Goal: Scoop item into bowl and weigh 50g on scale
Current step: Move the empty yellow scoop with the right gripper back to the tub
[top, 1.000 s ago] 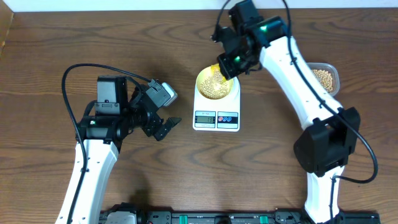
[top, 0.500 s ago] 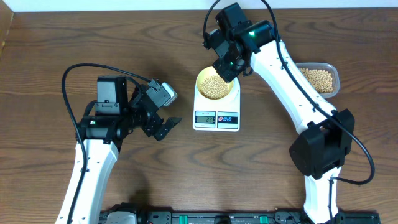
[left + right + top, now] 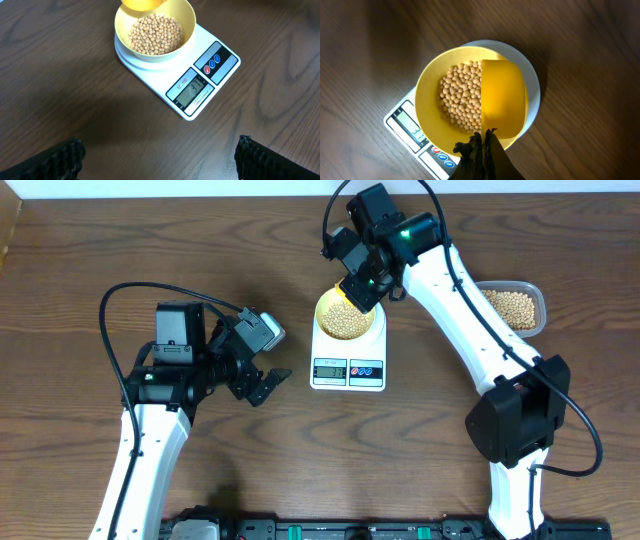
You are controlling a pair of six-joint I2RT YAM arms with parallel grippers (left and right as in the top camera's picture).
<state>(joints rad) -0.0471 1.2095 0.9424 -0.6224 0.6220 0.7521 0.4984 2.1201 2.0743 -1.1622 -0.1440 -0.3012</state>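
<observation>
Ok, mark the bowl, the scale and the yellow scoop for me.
bowl (image 3: 186, 22), left wrist view, bare inner wall on its right side
scale (image 3: 192, 91), left wrist view, its grey display
yellow scoop (image 3: 504, 97), right wrist view, middle of its cup

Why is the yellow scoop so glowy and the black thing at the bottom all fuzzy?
Right wrist view: the scoop catches the light and looks flat and bright; the right end effector holding it is too near the lens, so it blurs dark. Left wrist view: the beans in the bowl look sharp.
</observation>
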